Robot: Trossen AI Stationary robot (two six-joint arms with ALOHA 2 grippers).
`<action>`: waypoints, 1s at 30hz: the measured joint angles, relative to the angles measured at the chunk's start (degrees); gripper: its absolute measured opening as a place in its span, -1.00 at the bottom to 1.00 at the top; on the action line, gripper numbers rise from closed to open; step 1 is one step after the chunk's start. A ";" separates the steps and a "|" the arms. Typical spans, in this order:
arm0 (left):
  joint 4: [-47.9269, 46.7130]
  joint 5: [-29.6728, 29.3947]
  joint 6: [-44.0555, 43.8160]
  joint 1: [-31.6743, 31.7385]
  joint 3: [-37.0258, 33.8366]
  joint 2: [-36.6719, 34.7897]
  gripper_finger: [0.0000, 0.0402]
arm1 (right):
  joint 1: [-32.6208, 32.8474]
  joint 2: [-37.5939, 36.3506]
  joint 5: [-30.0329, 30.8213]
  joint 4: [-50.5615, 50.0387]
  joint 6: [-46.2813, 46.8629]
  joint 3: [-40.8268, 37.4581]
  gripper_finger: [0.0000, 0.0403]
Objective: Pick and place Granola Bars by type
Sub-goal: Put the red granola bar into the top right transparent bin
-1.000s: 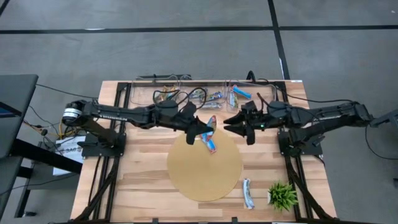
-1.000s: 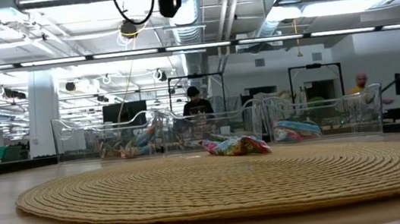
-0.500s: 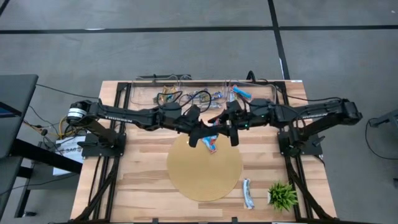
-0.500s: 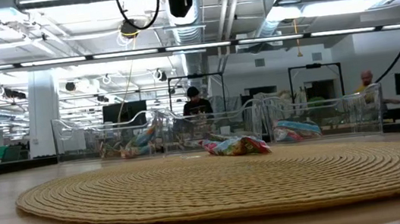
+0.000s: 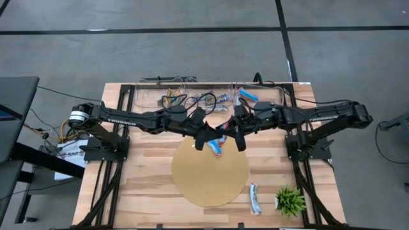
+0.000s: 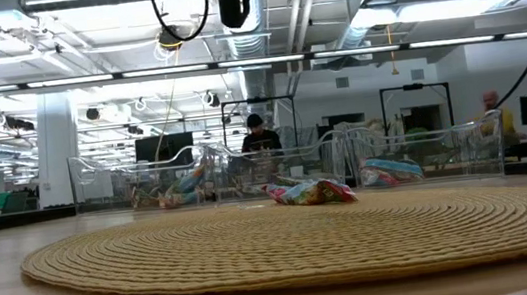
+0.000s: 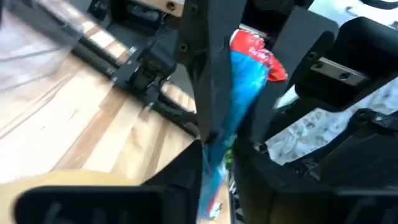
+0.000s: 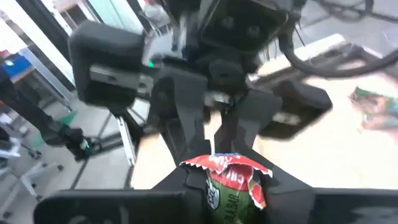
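Above the far edge of the round woven mat (image 5: 210,171), the two arms met over the desk (image 5: 147,185). A blue granola bar with a red end (image 7: 239,106) hung between them, lifted clear of the mat. The right pincer (image 5: 235,133) was pressed together on the bar's red end, as its wrist view showed. The left pincer (image 5: 206,135) stood at the bar's other side, its fingers (image 7: 205,74) along the blue wrapper, though whether they pinched it I could not tell. A multicoloured bar (image 6: 311,193) lay on the mat toward 12 o'clock. Another blue bar (image 5: 255,199) lay on the desk at 5 o'clock, beside the small green plant (image 5: 291,200). More bars sat in the clear bins (image 5: 192,96) at 12 o'clock.
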 joint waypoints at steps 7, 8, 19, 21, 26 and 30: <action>-2.50 -0.96 -0.57 1.09 -0.02 0.03 -0.19 | -0.21 -0.46 5.40 -13.44 0.96 -0.09 -0.83; -2.51 -0.98 -0.58 1.12 0.04 -0.08 -0.14 | -0.42 -0.37 7.36 -15.44 0.99 -0.14 -0.83; -3.07 -0.92 -0.79 1.10 0.04 -0.09 -0.04 | -11.34 -0.40 24.75 -30.64 3.01 -0.15 -0.81; -3.13 -0.91 -1.44 1.11 0.04 -0.09 -0.05 | -14.87 -0.40 24.75 -32.44 2.22 -0.15 -0.83; -3.11 0.98 -2.35 1.11 0.04 -0.09 -0.06 | -23.84 -0.40 24.57 -36.26 -0.80 -0.15 -0.81; -3.15 1.05 -2.36 1.11 0.04 -0.07 -0.06 | -30.68 -0.40 24.07 -36.90 -1.82 -0.15 -0.77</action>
